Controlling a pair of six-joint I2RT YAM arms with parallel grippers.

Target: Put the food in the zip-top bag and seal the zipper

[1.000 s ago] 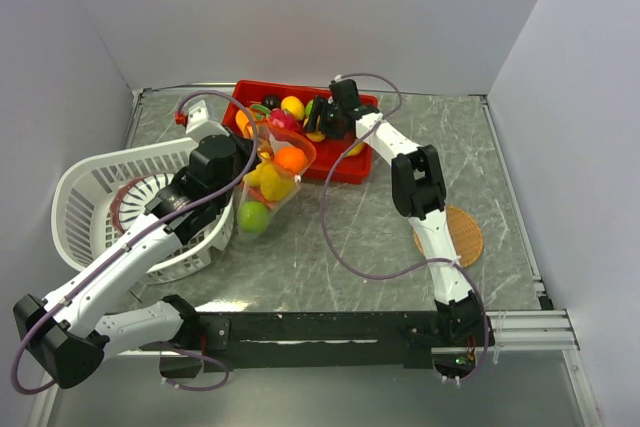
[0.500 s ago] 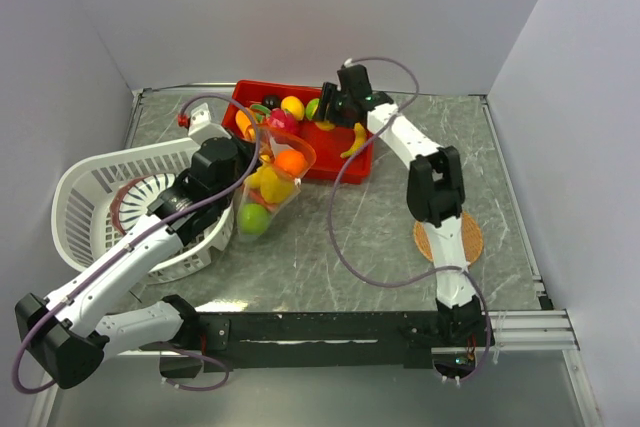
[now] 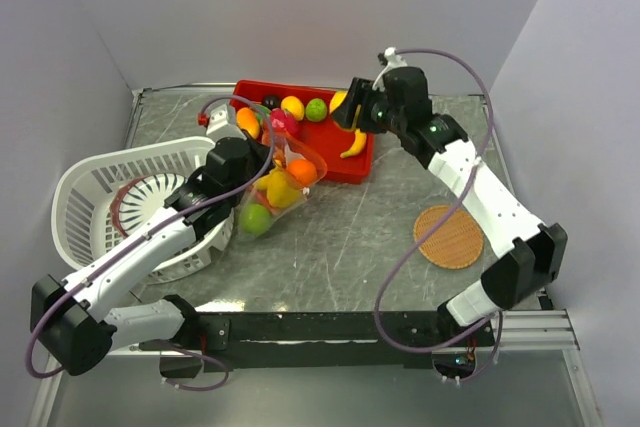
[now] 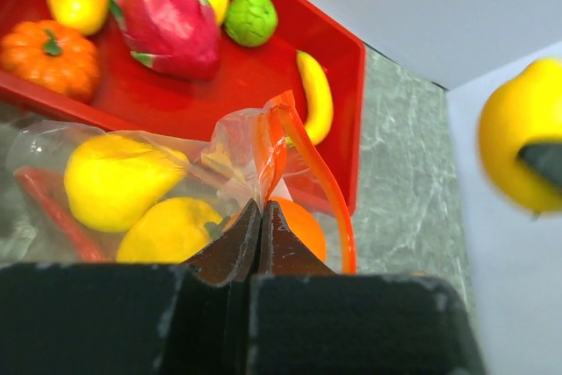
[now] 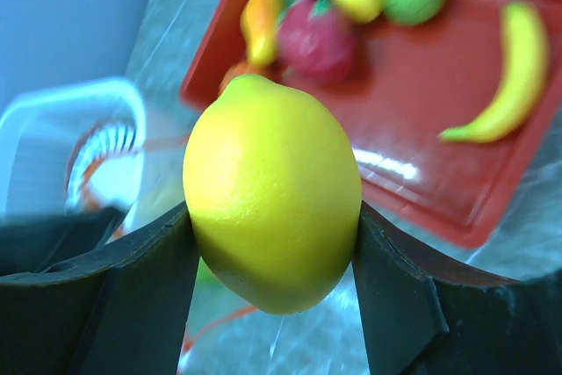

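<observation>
The clear zip-top bag [image 3: 272, 195] hangs tilted from my left gripper [image 3: 248, 165], which is shut on its plastic just below the reddish-orange zipper [image 4: 323, 192]. The mouth is open. Inside are an orange [image 3: 300, 169], yellow fruits [image 4: 123, 180], a lime [image 3: 255, 217] and something red. My right gripper [image 3: 346, 115] is shut on a yellow lemon [image 5: 272, 191] and holds it in the air above the red tray's right end, to the right of the bag. My left gripper [image 4: 259, 215] shows shut in its wrist view; the lemon [image 4: 520, 145] floats at the right there.
The red tray [image 3: 325, 137] at the back holds a banana [image 3: 353, 143], a lime [image 3: 316, 109], a lemon [image 3: 292, 105], a pink dragon fruit [image 4: 171, 24], a small pumpkin [image 4: 48, 50] and others. A white slatted basket [image 3: 100, 202] lies left. A round cork mat [image 3: 450, 237] lies right.
My right gripper has risen out of the red tray with the lemon and swung right, the arm now stretched out. The bag and my left gripper shifted slightly right.
</observation>
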